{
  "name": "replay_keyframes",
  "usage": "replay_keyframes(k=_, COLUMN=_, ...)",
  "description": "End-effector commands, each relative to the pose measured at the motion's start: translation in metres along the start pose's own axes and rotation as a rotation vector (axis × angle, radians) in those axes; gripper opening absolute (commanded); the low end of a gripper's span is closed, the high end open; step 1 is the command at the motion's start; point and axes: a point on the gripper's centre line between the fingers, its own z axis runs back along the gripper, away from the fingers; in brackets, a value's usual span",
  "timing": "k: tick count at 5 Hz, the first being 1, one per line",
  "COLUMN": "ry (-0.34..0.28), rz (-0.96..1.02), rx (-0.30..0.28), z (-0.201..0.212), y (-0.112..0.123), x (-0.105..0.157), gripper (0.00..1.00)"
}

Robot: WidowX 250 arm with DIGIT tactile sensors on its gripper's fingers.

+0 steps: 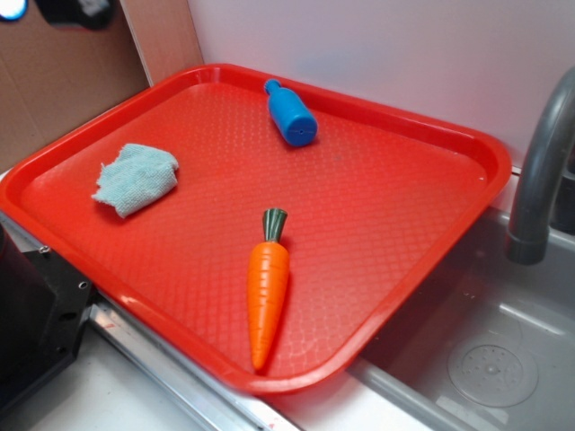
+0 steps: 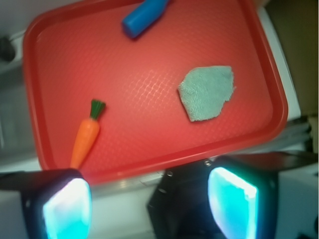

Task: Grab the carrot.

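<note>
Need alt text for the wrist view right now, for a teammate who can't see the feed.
An orange carrot with a green stem lies untouched near one edge of a red tray, seen from above. A blue bottle lies at the far rim and a pale green cloth sits apart. The open gripper is outside the tray, holding nothing.

- The gripper (image 2: 149,206) is seen in the wrist view, along the bottom edge of the frame.
- Two fingers (image 2: 67,209) are shown, one at the lower left and one at the lower right, each black-framed with a glowing cyan-white pad.
- The jaws are held wide apart, and nothing is gripped between them.
- A dark part of the robot's body is seen between the jaws.
- In the exterior view, part of the gripper shows at the top left corner.
</note>
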Motion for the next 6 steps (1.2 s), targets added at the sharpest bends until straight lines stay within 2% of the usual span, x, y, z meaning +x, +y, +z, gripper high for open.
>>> replay_keyframes(k=1, ry=-0.054, rz=0.16, rx=-0.009, z=-0.042, y=-0.042, x=0.006, gripper=1.0)
replay_keyframes(k=2, ry=-0.038, rz=0.23, rx=-0.087, z=-0.077, y=-0.063, x=0.015, gripper=1.0)
replay_keyframes(k=3, ry=0.036, rz=0.167, rx=-0.143, z=-0.121, y=-0.081, x=0.014, gripper=1.0)
replay_keyframes(k=4, ry=0.062, rz=0.124, rx=-0.129, z=-0.161, y=-0.095, x=0.008, gripper=1.0)
replay_keyframes(k=5, ry=0.111, rz=0.083, rx=-0.031, z=-0.19, y=-0.098, x=-0.003, gripper=1.0)
replay_keyframes(k=6, ry=0.137, rz=0.069, rx=0.008, z=-0.201, y=-0.099, x=-0.007, gripper=1.0)
